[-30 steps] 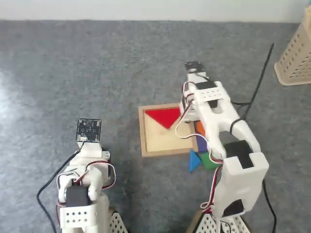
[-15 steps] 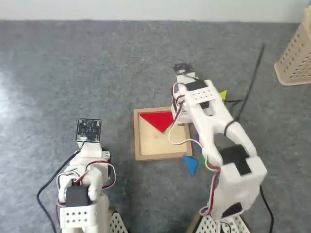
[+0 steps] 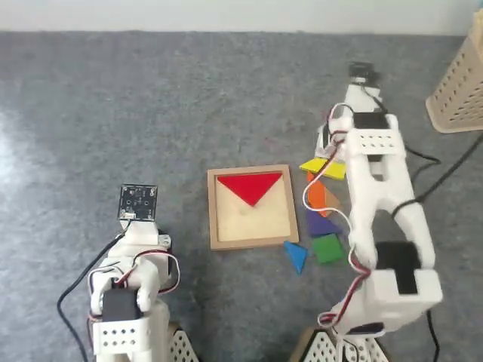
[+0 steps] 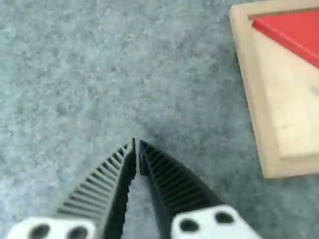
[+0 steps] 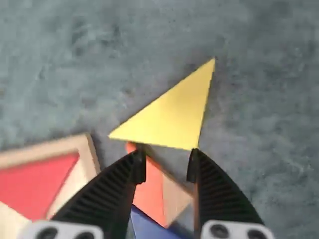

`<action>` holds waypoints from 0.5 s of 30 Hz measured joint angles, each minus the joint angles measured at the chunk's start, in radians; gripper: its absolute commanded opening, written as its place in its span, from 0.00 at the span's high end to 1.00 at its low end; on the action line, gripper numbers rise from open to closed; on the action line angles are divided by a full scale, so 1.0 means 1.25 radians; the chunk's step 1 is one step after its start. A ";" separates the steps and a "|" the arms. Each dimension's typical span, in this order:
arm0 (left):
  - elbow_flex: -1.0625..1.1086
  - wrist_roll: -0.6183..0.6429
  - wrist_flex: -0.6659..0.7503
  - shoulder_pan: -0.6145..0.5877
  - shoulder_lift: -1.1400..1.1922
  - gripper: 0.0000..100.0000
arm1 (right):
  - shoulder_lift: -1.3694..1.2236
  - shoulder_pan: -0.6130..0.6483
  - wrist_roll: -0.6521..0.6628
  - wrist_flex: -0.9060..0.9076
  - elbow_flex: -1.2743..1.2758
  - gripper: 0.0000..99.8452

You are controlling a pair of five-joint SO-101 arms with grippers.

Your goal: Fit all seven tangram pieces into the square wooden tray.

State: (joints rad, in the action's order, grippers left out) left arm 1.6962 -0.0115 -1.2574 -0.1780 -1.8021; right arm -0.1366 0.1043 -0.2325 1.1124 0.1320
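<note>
The square wooden tray (image 3: 213,219) lies mid-table with a red triangle (image 3: 250,185) in its far half. Right of it lie a yellow triangle (image 3: 324,167), an orange piece (image 3: 318,197), a purple piece (image 3: 323,223), a green square (image 3: 327,247) and a small blue triangle (image 3: 296,256). My right gripper (image 5: 167,159) hangs open just over the near edge of the yellow triangle (image 5: 172,114), with the orange piece (image 5: 154,189) under it. My left gripper (image 4: 135,145) is shut and empty over bare carpet, left of the tray (image 4: 249,89).
A tan piece (image 5: 178,196) lies against the orange one. A slatted beige basket (image 3: 460,83) stands at the far right. Grey carpet covers the table; the left arm's base (image 3: 124,317) sits at the front left.
My right arm has swung from over the tray to the right, uncovering the loose pieces. The tray slid slightly left. The left arm has not moved.
</note>
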 measured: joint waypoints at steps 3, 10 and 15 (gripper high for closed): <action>0.000 0.000 0.000 0.000 0.000 0.99 | -0.050 0.007 -0.071 -0.004 -0.041 0.74; 0.000 0.000 0.000 0.000 0.000 0.99 | -0.193 0.007 -0.232 0.085 -0.200 0.66; 0.000 0.000 0.000 0.000 0.000 0.99 | -0.312 0.005 -0.253 0.147 -0.349 0.70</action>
State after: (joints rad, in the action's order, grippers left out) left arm 1.6962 -0.0115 -1.2574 -0.1780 -1.8021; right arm -0.5263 0.1105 -0.5485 1.2965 -0.3038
